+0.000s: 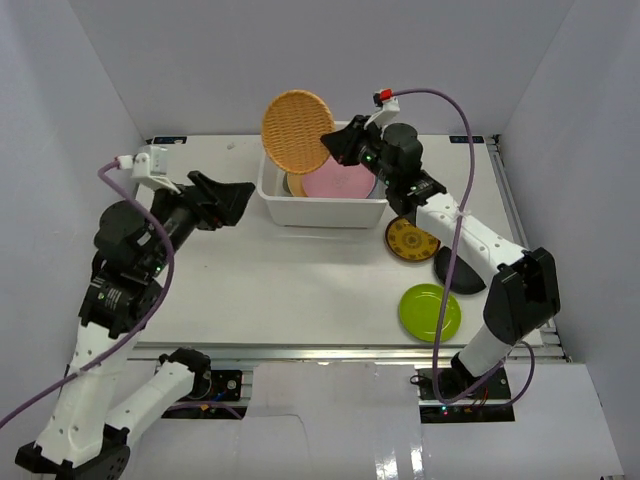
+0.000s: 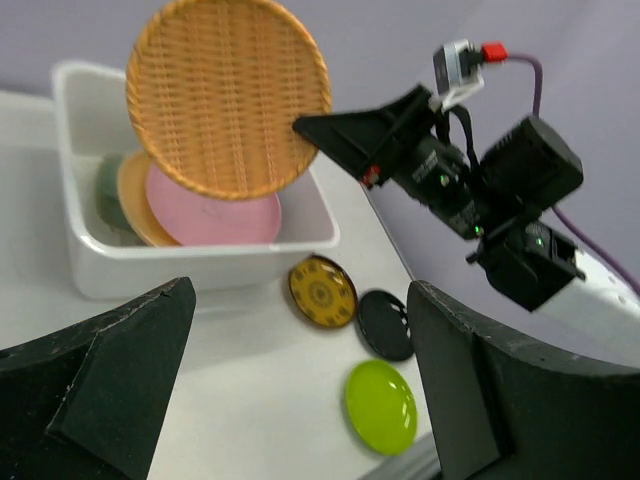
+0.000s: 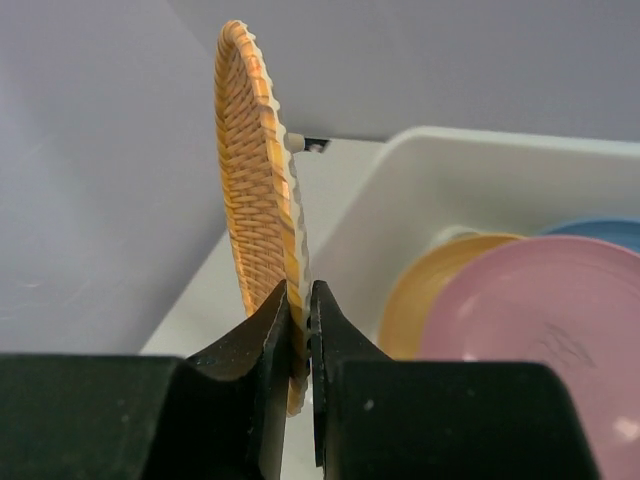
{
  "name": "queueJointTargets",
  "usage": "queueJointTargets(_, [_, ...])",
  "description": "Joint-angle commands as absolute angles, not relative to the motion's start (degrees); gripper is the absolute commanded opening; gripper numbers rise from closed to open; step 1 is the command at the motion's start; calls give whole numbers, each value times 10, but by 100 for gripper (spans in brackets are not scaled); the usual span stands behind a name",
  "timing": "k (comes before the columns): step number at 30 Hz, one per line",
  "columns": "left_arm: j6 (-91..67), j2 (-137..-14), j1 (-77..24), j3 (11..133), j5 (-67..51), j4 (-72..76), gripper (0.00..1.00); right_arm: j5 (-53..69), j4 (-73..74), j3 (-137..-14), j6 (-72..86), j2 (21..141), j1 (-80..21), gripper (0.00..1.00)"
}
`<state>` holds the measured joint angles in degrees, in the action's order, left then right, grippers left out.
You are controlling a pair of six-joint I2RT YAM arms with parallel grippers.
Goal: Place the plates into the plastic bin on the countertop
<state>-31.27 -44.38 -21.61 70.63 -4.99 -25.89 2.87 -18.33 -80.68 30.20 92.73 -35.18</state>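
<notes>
My right gripper (image 3: 298,330) pinches the woven orange plate (image 1: 297,130) by its right rim, holding it on edge, with the plastic bin (image 1: 320,212) just below and beside my fingertips. Inside it already lie pink (image 1: 340,182), peach (image 3: 430,290) and blue (image 3: 600,232) plates. Back along my arm, the yellow-patterned (image 1: 411,240), black (image 2: 385,325) and lime green (image 1: 430,312) plates wait on the countertop (image 1: 280,290). My left gripper (image 1: 240,197) hangs spread wide and empty on the bin's other side.

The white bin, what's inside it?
Inside the white bin lie a pink plate on top, a peach plate and a blue plate partly under it, and a green dish beside them. The plates cover the bottom, so anything beneath is hidden.
</notes>
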Motion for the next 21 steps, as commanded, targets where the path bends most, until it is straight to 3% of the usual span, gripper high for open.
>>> queueJointTargets(1, [-372, -502, -215, 667, -165, -237, 98, 97, -143, -808, 294, 945, -296, 8])
queueJointTargets(6, [-422, -553, -235, 576, -255, -147, 98, 147, -106, -844, 305, 1004, -236, 8])
queueJointTargets(9, [-423, -594, -277, 542, -217, -122, 98, 149, -78, -865, 297, 1039, -222, 9])
queueJointTargets(14, [-434, -712, -377, 515, -116, -79, 98, 125, -62, -864, 284, 1061, -221, 23])
queueJointTargets(17, [-439, -785, -459, 526, -64, -55, 97, 117, -38, -875, 274, 1063, -221, 51])
queueJointTargets(21, [-439, -880, -524, 561, -46, -37, 93, 98, -16, -881, 240, 1030, -221, 76])
